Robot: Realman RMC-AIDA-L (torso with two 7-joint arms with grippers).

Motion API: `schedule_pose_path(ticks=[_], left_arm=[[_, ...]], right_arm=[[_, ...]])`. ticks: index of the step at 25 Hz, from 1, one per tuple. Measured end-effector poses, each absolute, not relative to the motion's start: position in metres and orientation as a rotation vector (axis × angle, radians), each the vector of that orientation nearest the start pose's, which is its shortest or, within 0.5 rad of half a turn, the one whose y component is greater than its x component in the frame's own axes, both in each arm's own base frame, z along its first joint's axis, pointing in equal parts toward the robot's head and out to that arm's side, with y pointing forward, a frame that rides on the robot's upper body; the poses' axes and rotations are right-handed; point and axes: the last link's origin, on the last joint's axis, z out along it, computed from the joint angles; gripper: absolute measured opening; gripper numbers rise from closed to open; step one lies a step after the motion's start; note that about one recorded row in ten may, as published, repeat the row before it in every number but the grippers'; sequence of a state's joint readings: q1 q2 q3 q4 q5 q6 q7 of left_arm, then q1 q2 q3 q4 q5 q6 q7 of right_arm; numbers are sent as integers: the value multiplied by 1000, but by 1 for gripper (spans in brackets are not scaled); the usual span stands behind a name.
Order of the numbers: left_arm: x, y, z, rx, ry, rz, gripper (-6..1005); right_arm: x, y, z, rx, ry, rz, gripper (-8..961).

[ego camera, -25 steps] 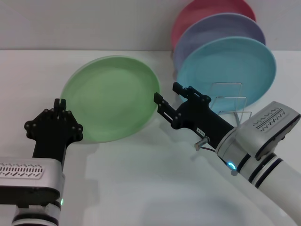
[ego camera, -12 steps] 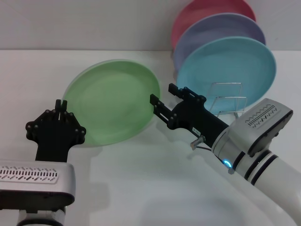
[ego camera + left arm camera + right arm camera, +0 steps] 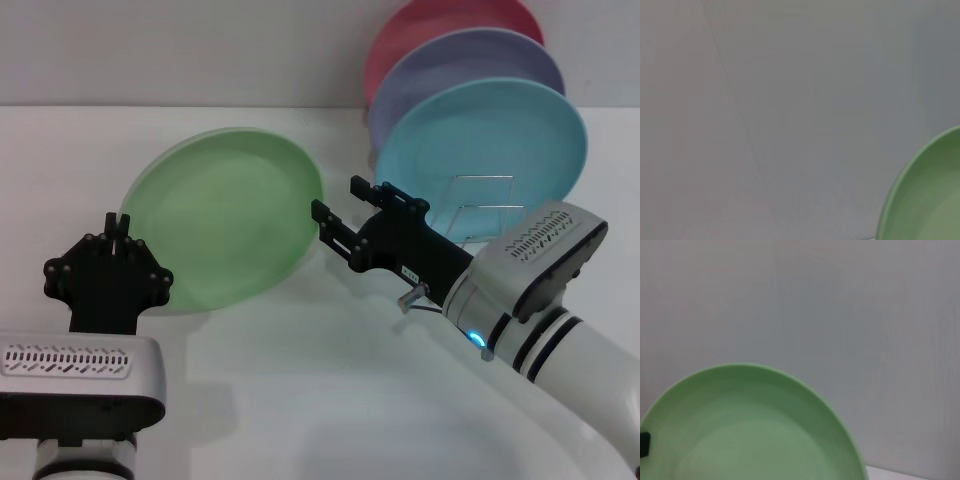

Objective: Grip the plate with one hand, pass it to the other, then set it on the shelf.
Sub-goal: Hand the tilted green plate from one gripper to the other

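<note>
The light green plate (image 3: 225,220) hangs tilted above the white table, face toward me. My left gripper (image 3: 117,228) is shut on its lower left rim. My right gripper (image 3: 338,200) is open, its fingers right beside the plate's right rim; I cannot tell if they touch it. The plate also shows in the left wrist view (image 3: 930,200) and at the lower left of the right wrist view (image 3: 750,430). The silver wire shelf (image 3: 483,212) stands at the back right, behind my right arm.
A turquoise plate (image 3: 500,140), a lavender plate (image 3: 470,65) and a pink plate (image 3: 440,25) stand upright in a row by the shelf. The white table (image 3: 300,380) spreads in front.
My left gripper and the green plate have shifted a little to the left. My right gripper has followed leftward, staying at the plate's right rim.
</note>
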State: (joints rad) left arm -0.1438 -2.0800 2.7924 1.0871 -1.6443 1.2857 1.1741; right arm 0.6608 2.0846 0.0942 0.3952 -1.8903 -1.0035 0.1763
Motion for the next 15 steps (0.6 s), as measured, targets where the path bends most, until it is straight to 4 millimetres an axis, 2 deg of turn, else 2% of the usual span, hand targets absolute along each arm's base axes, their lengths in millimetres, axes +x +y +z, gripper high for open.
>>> schedule_pose_path(ticks=[15], left_arm=[[-221,238,-84,-1519,-414,-282,28]], right_arm=[[214,338,-127,-2168,481,769,599]])
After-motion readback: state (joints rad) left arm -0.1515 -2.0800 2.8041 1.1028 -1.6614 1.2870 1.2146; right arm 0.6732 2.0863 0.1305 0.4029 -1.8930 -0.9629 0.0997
